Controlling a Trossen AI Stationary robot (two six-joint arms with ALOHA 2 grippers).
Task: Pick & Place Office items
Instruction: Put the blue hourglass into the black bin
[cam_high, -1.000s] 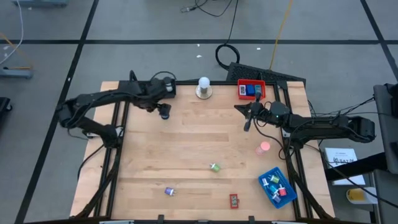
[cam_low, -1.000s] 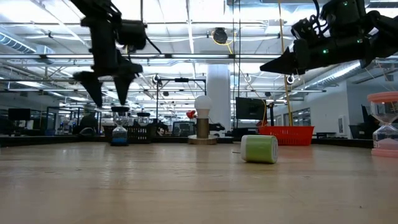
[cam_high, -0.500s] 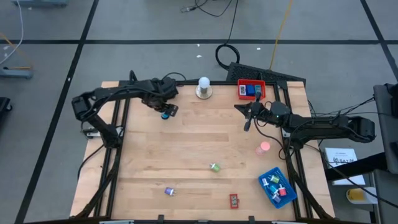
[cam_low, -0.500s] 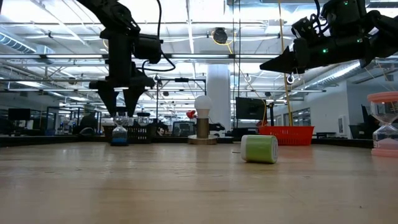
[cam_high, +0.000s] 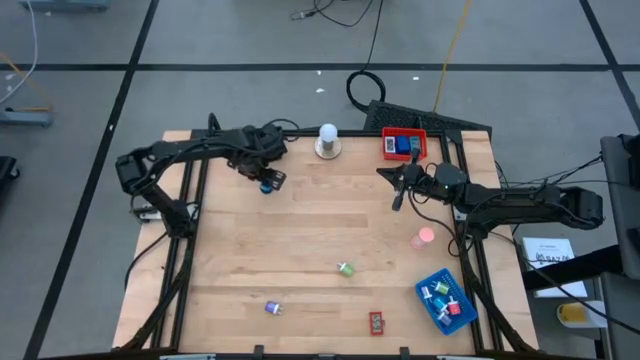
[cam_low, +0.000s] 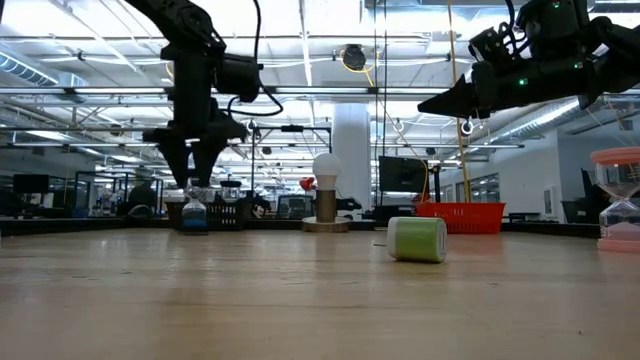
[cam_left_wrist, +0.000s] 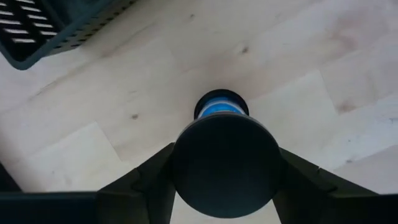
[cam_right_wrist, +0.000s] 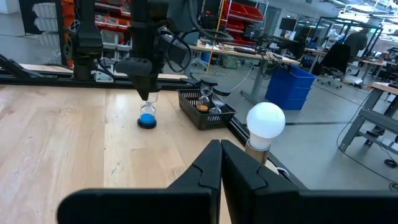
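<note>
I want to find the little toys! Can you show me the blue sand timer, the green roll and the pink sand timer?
blue sand timer (cam_right_wrist: 147, 117): right wrist view, on its blue sand.
green roll (cam_low: 417, 240): low view, middle of its side.
pink sand timer (cam_high: 426, 238): high view, on its pink top.

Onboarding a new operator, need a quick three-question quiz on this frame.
1. True or false: the right gripper is open.
2. The left gripper is at which item? A) blue hourglass B) pink hourglass C) green roll
3. Fill in: the tray beside the white bulb at the table's far edge is ___.

Key: 1 false, its fingers are shut with nothing between them. 2 A. 3 red.
</note>
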